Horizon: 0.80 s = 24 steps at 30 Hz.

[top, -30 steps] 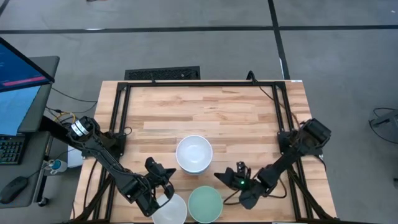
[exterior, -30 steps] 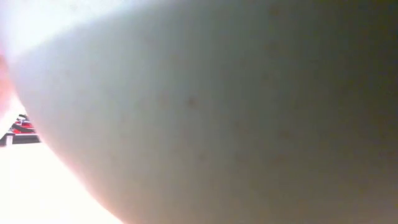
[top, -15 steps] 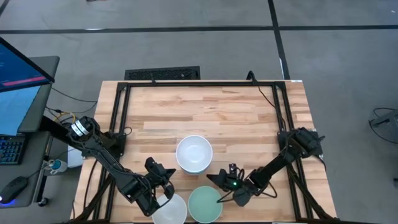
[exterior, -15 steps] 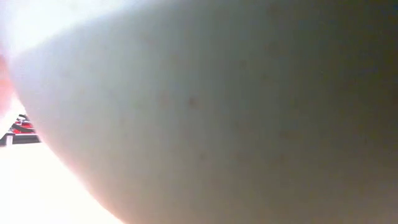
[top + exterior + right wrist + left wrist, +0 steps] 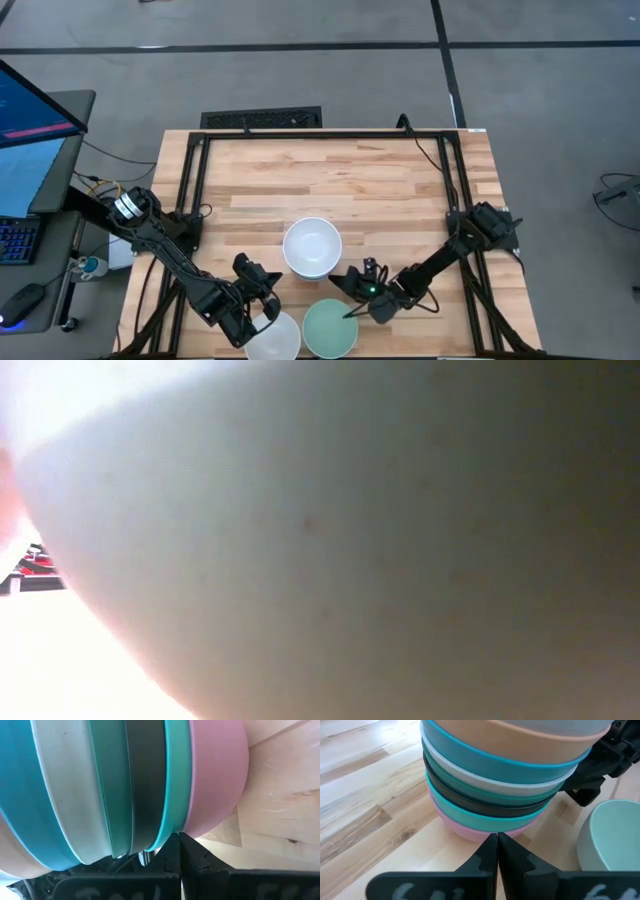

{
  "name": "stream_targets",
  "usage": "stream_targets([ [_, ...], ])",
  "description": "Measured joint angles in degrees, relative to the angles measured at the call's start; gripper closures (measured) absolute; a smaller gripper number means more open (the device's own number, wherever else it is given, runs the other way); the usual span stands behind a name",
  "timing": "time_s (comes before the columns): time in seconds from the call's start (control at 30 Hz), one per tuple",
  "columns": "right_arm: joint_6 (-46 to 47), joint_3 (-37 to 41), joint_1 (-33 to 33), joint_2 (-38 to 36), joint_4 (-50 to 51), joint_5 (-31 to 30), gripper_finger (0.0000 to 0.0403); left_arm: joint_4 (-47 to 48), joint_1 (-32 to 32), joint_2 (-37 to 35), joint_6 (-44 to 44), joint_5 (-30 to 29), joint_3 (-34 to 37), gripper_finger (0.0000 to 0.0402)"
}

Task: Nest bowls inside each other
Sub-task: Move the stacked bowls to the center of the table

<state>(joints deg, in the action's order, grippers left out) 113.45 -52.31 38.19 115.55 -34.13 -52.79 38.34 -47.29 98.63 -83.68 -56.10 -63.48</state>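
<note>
A stack of nested bowls (image 5: 312, 247) stands mid-table with a white one on top. In the left wrist view the stack (image 5: 505, 775) shows pink at the bottom, then turquoise, black, dark green, white, blue and orange. A mint green bowl (image 5: 330, 328) and a single white bowl (image 5: 275, 340) sit at the near edge. My left gripper (image 5: 268, 300) is shut, over the white bowl's far rim, pointing at the stack (image 5: 497, 840). My right gripper (image 5: 342, 283) is shut (image 5: 179, 840), between the stack (image 5: 125, 785) and the mint bowl. My right gripper comes level from the table's right. Its shut fingertips (image 5: 172, 845) stand right at the stack's lower wall, by the pink bowl (image 5: 215, 775). Whether they touch it, I cannot tell.
A pale bowl wall (image 5: 320, 540) fills the low view and hides the table behind it. The mint bowl (image 5: 612, 840) lies close to the right arm (image 5: 600, 765). Bare wood stretches across the far half of the table (image 5: 330, 170), inside a black frame (image 5: 320, 134).
My right gripper has moved toward the table's left, closing in on the stack and passing over the mint bowl's far rim. The bowls and my left arm have stayed where they were.
</note>
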Motion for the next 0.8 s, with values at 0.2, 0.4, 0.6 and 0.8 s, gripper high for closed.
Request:
stream_targets([
  [0.2, -0.13, 0.00, -0.77, 0.02, -0.02, 0.41, 0.0390, 0.10, 0.00, 0.00, -0.02, 0.33, 0.00, 0.0400],
  [0.4, -1.49, 0.00, -1.96, 0.06, -1.09, 0.66, 0.0390, 0.34, 0.00, 0.00, -0.02, 0.42, 0.00, 0.0400],
  [0.6, -4.35, 0.00, -4.23, 0.06, -2.87, 3.75, 0.0390, 0.38, 0.00, 0.00, 0.00, 1.04, 0.00, 0.0400],
  [0.8, -8.00, 0.02, -6.93, 0.06, -5.86, 6.15, 0.0390, 0.40, -0.02, 0.00, 0.00, 1.84, 0.00, 0.0400],
])
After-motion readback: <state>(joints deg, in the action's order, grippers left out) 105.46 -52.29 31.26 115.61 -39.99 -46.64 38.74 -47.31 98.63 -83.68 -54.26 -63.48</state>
